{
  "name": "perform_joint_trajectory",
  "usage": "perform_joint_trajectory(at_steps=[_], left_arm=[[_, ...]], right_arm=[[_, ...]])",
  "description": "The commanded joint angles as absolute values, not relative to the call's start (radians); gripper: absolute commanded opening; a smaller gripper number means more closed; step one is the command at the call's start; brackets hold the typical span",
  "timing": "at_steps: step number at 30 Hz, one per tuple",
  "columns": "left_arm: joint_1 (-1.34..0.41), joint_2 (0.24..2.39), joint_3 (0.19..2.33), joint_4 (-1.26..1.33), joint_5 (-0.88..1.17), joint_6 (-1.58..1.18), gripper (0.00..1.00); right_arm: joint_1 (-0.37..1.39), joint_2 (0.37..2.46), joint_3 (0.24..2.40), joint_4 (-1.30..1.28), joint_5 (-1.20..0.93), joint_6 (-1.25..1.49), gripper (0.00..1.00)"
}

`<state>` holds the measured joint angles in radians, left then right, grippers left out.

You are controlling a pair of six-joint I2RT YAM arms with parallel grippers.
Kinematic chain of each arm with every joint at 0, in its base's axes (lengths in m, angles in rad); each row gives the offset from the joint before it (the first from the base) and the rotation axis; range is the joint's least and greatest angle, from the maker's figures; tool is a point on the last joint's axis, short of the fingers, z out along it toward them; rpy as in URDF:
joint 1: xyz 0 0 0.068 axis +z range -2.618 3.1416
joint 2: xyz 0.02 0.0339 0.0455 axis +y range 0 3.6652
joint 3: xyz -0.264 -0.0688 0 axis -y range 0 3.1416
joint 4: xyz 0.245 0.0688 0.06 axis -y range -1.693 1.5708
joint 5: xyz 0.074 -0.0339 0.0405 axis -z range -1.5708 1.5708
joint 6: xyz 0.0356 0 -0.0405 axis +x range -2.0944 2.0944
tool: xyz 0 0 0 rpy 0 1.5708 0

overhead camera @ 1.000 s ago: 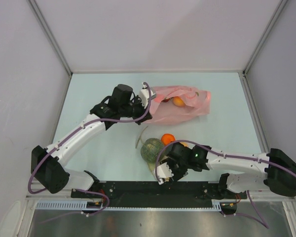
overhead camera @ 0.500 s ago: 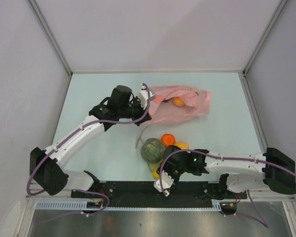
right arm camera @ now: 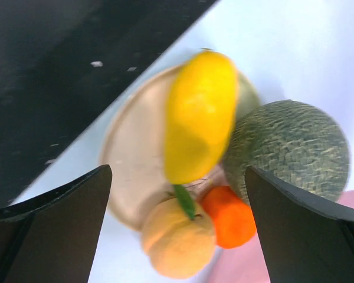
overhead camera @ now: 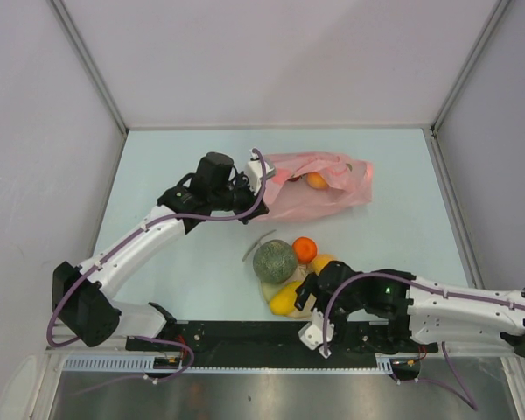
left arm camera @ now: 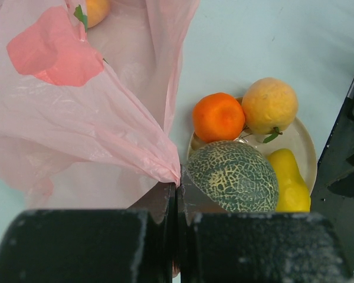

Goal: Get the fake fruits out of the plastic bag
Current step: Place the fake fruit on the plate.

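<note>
the pink bag (overhead camera: 319, 184) lay on its side toward the back of the tabletop (overhead camera: 394, 227), mouth facing the left arm. the left end effector (left arm camera: 177, 191) was shut tight on a pinch of the bag's edge, the film bunched between its fingers. through the plastic i could see one orange-yellow fruit (overhead camera: 316, 180) inside, with something darker beside it that i couldn't make out.

nearer the arms sat a cream plate (right arm camera: 135, 159) carrying four fruits bunched together: the melon (overhead camera: 275, 262), the orange (overhead camera: 304, 249) just behind it, a peach-coloured fruit (overhead camera: 322, 262) touching the orange, and a yellow fruit (overhead camera: 284, 299) lying along the melon's near side. the right end effector (right arm camera: 177, 177) hung over the plate's near edge with its fingers spread wide and nothing between them.
</note>
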<state>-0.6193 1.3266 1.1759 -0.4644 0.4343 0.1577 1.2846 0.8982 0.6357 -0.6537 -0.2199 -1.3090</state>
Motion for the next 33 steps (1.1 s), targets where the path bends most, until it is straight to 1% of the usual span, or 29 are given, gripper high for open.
perform_joint_trajectory(at_steps=[1,2,3,4,5,6,8,9,10,12,15,19,24,27,30,31,33], left_arm=[[-0.617,1.302,1.167,-0.426,0.476,0.150,0.01],[-0.617,1.305,1.172,-0.426,0.474,0.152,0.00],[-0.615,1.308,1.172,-0.425,0.476,0.149,0.00],[-0.617,1.310,1.173,-0.428,0.476,0.149,0.00],[-0.615,1.313,1.181,-0.426,0.474,0.149,0.00],[-0.615,1.316,1.184,-0.429,0.474,0.149,0.00],[-0.615,1.322,1.190,-0.434,0.472,0.149,0.00],[-0.615,1.324,1.193,-0.436,0.472,0.149,0.00],[-0.615,1.325,1.195,-0.440,0.474,0.149,0.00],[-0.615,1.325,1.195,-0.443,0.476,0.149,0.00],[-0.615,1.322,1.192,-0.445,0.474,0.149,0.00],[-0.617,1.321,1.192,-0.449,0.472,0.153,0.00],[-0.615,1.321,1.195,-0.451,0.469,0.153,0.00],[-0.615,1.319,1.195,-0.453,0.471,0.155,0.00],[-0.617,1.316,1.187,-0.453,0.477,0.153,0.00],[-0.615,1.315,1.183,-0.453,0.477,0.149,0.00],[-0.615,1.307,1.184,-0.451,0.456,0.143,0.00]], right_arm=[[1.293,0.885,0.655,-0.790,-0.265,-1.218,0.96],[1.293,0.905,0.657,-0.772,-0.262,-1.189,0.92],[1.293,0.919,0.657,-0.750,-0.259,-1.124,0.84],[1.295,0.936,0.657,-0.709,-0.258,-1.096,0.80],[1.293,0.980,0.660,-0.690,-0.256,-1.068,0.70],[1.293,1.001,0.660,-0.678,-0.261,-1.030,0.63],[1.289,1.052,0.661,-0.655,-0.288,-1.003,0.46],[1.282,1.092,0.661,-0.644,-0.302,-0.991,0.27],[1.258,1.110,0.663,-0.618,-0.331,-0.965,0.19],[1.241,1.158,0.660,-0.585,-0.330,-0.934,0.08],[1.215,1.199,0.660,-0.506,-0.290,-0.888,0.02],[1.181,1.232,0.660,-0.375,-0.238,-0.847,0.02],[1.170,1.255,0.658,-0.350,-0.203,-0.874,0.04],[1.167,1.229,0.660,-0.402,-0.206,-0.877,0.04],[1.172,1.184,0.678,-0.524,-0.204,-0.871,0.04],[1.172,1.166,0.692,-0.607,-0.186,-0.865,0.04],[1.167,1.097,0.753,-0.693,-0.157,-0.848,0.03]])
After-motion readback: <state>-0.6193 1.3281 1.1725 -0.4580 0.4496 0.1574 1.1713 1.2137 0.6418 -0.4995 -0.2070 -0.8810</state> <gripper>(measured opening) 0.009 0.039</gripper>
